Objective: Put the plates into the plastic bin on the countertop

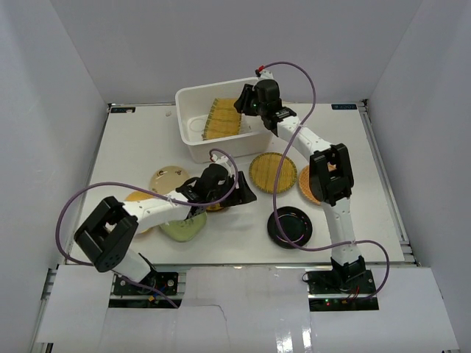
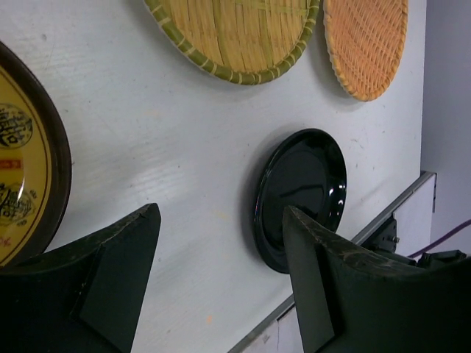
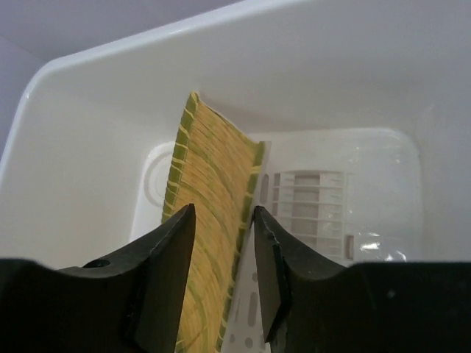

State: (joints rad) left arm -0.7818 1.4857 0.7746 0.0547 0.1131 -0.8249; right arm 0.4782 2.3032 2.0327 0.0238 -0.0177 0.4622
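bamboo tray (image 3: 213,206): lower end hidden between the right jaws
gold patterned plate (image 2: 18,154): cut off at the edge, outside the left jaws
round woven tray (image 2: 235,37): top cut off, ahead of the left jaws

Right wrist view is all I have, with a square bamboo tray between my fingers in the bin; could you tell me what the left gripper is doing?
Observer: The left gripper is open and empty, beside the gold patterned plate.
Operator: Which plates lie nearest the right arm?
Observer: A round bamboo tray, an orange woven plate and a glossy black plate.
Operator: And by the left arm?
Observer: A pale green plate and a beige plate show there too.
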